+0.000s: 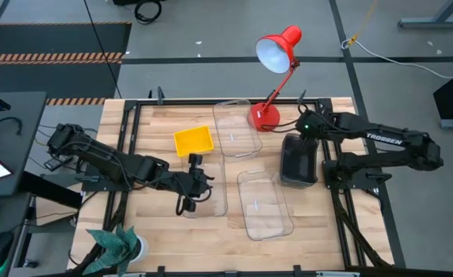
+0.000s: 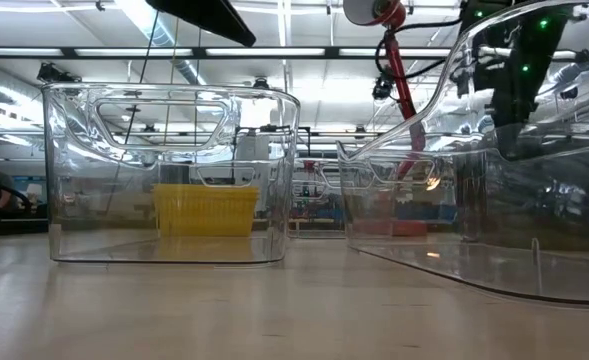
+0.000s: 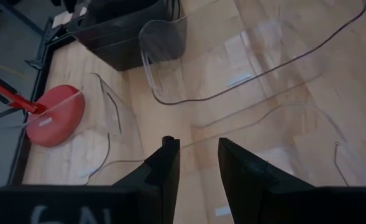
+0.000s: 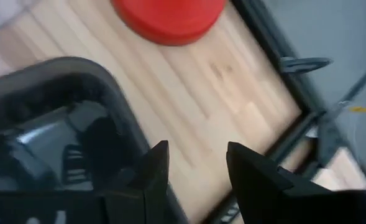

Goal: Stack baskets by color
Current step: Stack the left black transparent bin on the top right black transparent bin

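A yellow basket point(image 1: 192, 141) rests on the table left of centre. One clear basket point(image 1: 236, 127) lies beside the lamp, and another point(image 1: 264, 202) lies near the front. A third clear basket point(image 1: 213, 192) point(image 2: 169, 170) stands flat on the table, and my left gripper point(image 1: 198, 163) point(image 3: 198, 149) hovers above it. A dark grey basket point(image 1: 298, 160) sits at the right. My right gripper point(image 4: 198, 158) hovers open over that basket's far end point(image 4: 77, 81), its gap above bare wood. My left gripper has the clear basket below its two fingers, which come slanting down from the table's left. The basket stands level with its bottom on the table.
A red desk lamp stands with its base point(image 1: 263, 117) between the far clear basket and the dark one. A green plant point(image 1: 117, 245) sits at the near left corner. Black frame rails point(image 1: 126, 146) run along the table's sides.
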`<state>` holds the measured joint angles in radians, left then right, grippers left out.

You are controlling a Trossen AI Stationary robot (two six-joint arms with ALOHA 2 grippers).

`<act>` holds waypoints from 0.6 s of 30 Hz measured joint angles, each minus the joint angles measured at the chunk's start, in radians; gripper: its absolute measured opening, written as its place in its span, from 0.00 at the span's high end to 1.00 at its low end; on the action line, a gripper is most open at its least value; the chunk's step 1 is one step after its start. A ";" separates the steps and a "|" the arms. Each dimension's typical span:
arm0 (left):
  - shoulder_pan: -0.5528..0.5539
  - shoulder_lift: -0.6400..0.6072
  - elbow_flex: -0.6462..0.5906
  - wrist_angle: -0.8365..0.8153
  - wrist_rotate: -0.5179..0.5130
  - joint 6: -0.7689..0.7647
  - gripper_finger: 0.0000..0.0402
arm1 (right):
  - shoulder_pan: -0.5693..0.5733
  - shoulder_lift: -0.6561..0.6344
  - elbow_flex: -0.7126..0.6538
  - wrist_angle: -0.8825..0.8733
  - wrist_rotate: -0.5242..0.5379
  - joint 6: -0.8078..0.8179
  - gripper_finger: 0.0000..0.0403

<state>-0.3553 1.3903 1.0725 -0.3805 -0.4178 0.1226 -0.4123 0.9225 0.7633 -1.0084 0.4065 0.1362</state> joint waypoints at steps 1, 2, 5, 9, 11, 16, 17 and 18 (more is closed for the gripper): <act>0.000 0.000 0.000 0.000 -0.005 0.002 0.71 | 0.001 0.014 0.002 -0.002 -0.020 0.008 0.59; 0.000 -0.003 0.000 -0.001 -0.009 0.002 0.71 | 0.004 0.030 0.004 -0.005 -0.023 0.014 0.59; 0.003 -0.011 0.000 0.007 -0.016 0.002 0.71 | 0.024 0.088 0.008 -0.028 0.013 0.022 0.59; 0.005 -0.024 0.000 0.006 -0.017 0.004 0.71 | 0.063 0.118 0.042 -0.069 0.082 0.039 0.59; 0.005 -0.030 0.000 0.002 -0.017 -0.003 0.71 | 0.083 0.115 0.087 -0.090 0.090 0.035 0.59; 0.003 -0.044 0.000 -0.038 -0.015 -0.036 0.71 | 0.129 0.082 0.190 -0.095 0.057 0.023 0.59; -0.002 -0.049 0.000 -0.056 -0.015 -0.039 0.71 | 0.141 0.074 0.199 -0.084 0.009 0.017 0.59; -0.005 -0.050 0.000 -0.062 -0.016 -0.045 0.71 | 0.155 0.063 0.202 -0.068 -0.048 0.012 0.59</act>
<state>-0.3605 1.3401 1.0721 -0.4428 -0.4338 0.0774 -0.2575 0.9851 0.9653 -1.0769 0.3582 0.1482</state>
